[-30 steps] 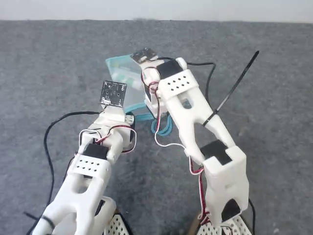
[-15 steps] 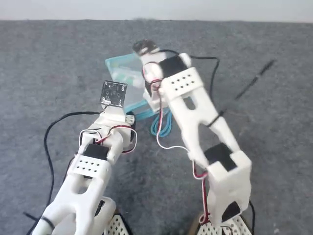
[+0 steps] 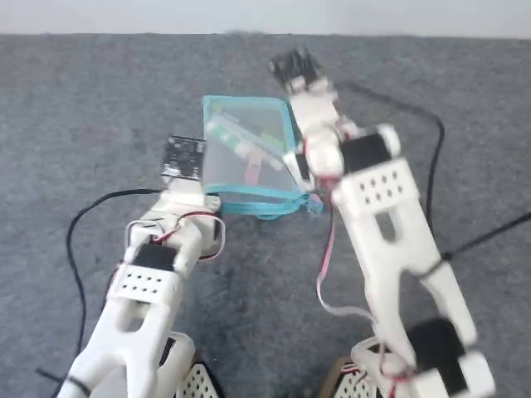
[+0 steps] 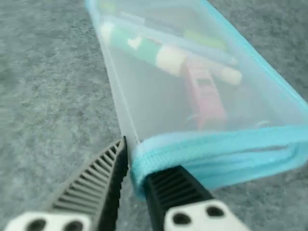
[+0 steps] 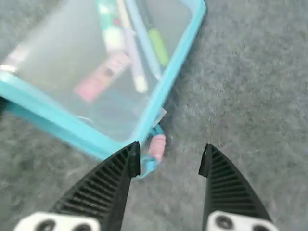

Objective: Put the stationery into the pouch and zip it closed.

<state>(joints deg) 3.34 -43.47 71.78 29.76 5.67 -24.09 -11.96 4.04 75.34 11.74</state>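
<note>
Left wrist view: the left fingers point(image 4: 168, 185) pinch shut on the zip-edge corner of the pouch point(image 4: 192, 96), which lies flat on the desk point(image 4: 43, 72) with pens point(image 4: 163, 55) inside. The right fingers point(image 5: 103, 185) gape empty over the pink zip pull point(image 5: 156, 147) at the far corner. With that corner anchored firmly, the pull should be seated fully home. The zip edge runs crosswise between the arms.

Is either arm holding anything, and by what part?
The left gripper pinches the pouch at a corner of its zipper edge; the right gripper is open, empty.
</note>
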